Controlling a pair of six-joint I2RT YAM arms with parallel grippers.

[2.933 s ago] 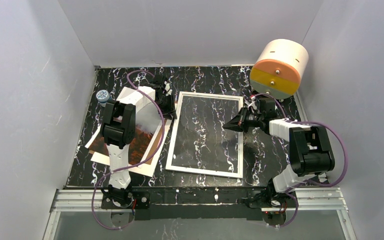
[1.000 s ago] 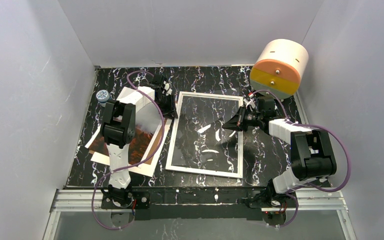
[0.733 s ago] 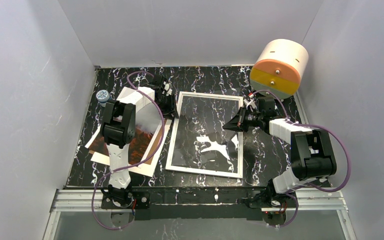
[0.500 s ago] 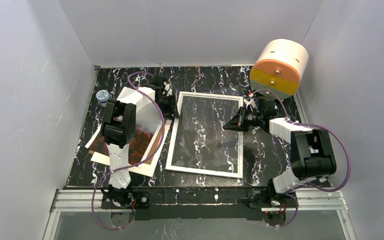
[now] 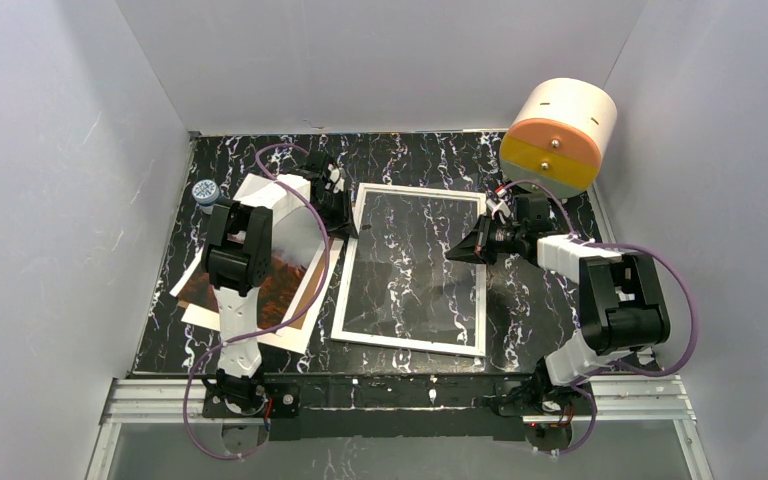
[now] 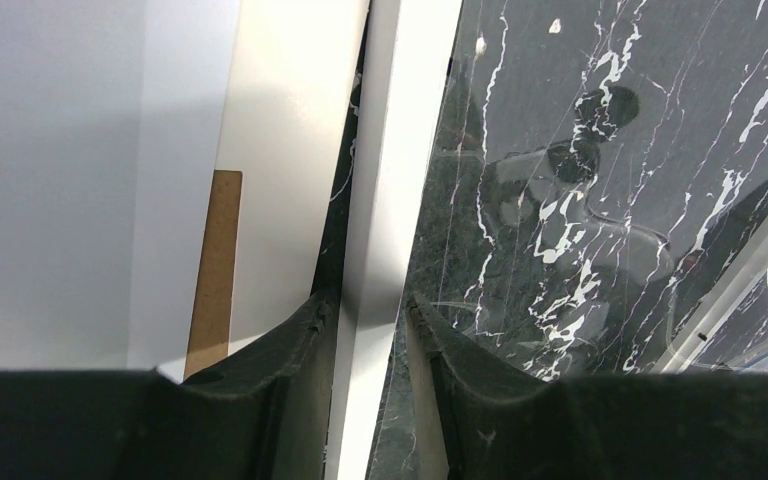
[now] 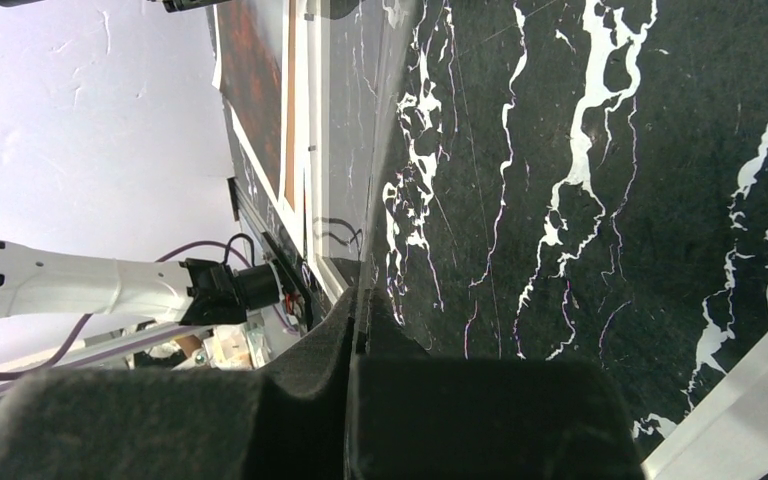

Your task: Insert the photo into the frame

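The frame (image 5: pixel 405 341), a narrow white rim, lies flat in the middle of the black marbled table. My left gripper (image 5: pixel 348 225) is on its left edge; in the left wrist view the fingers (image 6: pixel 310 330) sit tight on both sides of the white rim (image 6: pixel 385 200). My right gripper (image 5: pixel 454 253) is shut on the right edge of the clear pane (image 5: pixel 410 270), which runs edge-on out of the closed jaws (image 7: pixel 360 300) in the right wrist view. The photo (image 5: pixel 282 283), red-orange forest under white mist, lies left of the frame, partly hidden by the left arm.
A white-and-orange drum (image 5: pixel 558 137) stands at the back right, just behind the right arm. A brown backing board (image 6: pixel 215 260) lies under the photo. A small blue-white cap (image 5: pixel 203 190) sits at the left. Grey walls close in three sides.
White glare swept across the pane and vanished again, so the pane tilted slightly in the right gripper. The right arm's elbow shifted a little. The left arm stayed put.
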